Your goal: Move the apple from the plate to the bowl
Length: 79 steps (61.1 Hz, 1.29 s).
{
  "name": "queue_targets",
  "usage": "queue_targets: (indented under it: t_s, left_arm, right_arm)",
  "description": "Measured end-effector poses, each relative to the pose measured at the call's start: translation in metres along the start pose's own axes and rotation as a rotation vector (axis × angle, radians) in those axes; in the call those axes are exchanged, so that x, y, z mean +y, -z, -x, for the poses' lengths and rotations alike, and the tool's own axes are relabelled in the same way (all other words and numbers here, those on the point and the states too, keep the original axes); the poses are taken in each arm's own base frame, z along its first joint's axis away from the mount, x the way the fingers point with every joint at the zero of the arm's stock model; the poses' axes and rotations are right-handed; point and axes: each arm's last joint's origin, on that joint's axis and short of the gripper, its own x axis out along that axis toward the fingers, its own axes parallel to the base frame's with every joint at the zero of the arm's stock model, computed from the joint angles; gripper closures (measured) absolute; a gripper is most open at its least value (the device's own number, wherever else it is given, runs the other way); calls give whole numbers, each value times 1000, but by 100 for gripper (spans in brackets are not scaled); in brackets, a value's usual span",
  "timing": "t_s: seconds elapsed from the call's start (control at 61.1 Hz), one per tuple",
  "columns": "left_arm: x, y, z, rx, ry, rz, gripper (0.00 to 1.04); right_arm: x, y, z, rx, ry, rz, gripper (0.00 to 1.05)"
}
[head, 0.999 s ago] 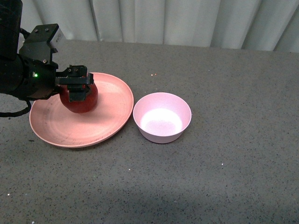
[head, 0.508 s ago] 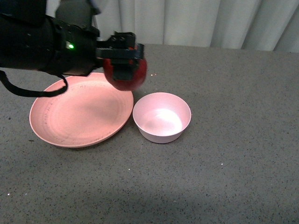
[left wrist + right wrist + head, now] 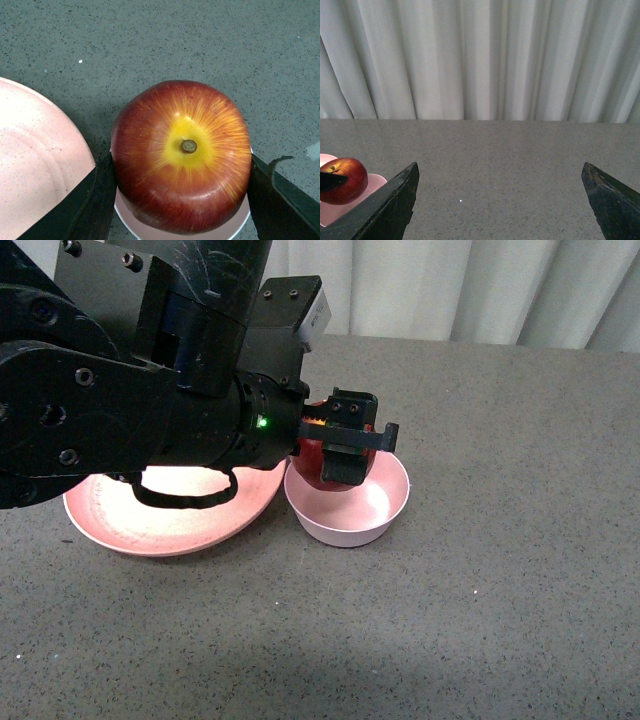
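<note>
We find the left gripper (image 3: 348, 452) clenched on the glossy dark red round apple (image 3: 181, 155), one finger pressed to each flank. The small, deep pale pink bowl (image 3: 390, 515) lies directly beneath the held apple, though we cannot tell whether they touch, and the wide, shallow salmon-pink plate (image 3: 120, 530) sits just beside the fingers. The right gripper (image 3: 500, 200) is spread wide and grasps nothing, well apart from the apple.

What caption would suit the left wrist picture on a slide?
A red apple in the left end effector, poised over the bowl beside the plate.
</note>
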Motion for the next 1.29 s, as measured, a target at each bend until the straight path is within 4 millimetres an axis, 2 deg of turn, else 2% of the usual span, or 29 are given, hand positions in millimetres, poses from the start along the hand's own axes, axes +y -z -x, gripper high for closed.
queue_targets:
  t_s: [0.328,0.671,0.688,0.737,0.786,0.852,1.081,1.294]
  left_arm:
    - [-8,10,-16,37,-1,-34,40]
    - [-5,17,-21,57,-20,-61,40]
    - [-5,17,-21,57,-21,-63,39]
    - [-5,17,-21,57,-18,-77,26]
    - [-6,15,-19,51,-10,-88,14]
    - [-8,11,-14,30,-7,-101,5]
    - [-9,2,11,-39,-9,-98,7]
    - [0,-1,52,-180,-69,-50,7]
  right_arm:
    - [0,0,0,0,0,0,9]
    - [0,0,0,0,0,0,9]
    - [0,0,0,0,0,0,9]
    - [0,0,0,0,0,0,9]
    - [0,0,0,0,0,0,9]
    - [0,0,0,0,0,0,9]
    - [0,0,0,0,0,0,9]
    - [0,0,0,0,0,0,9]
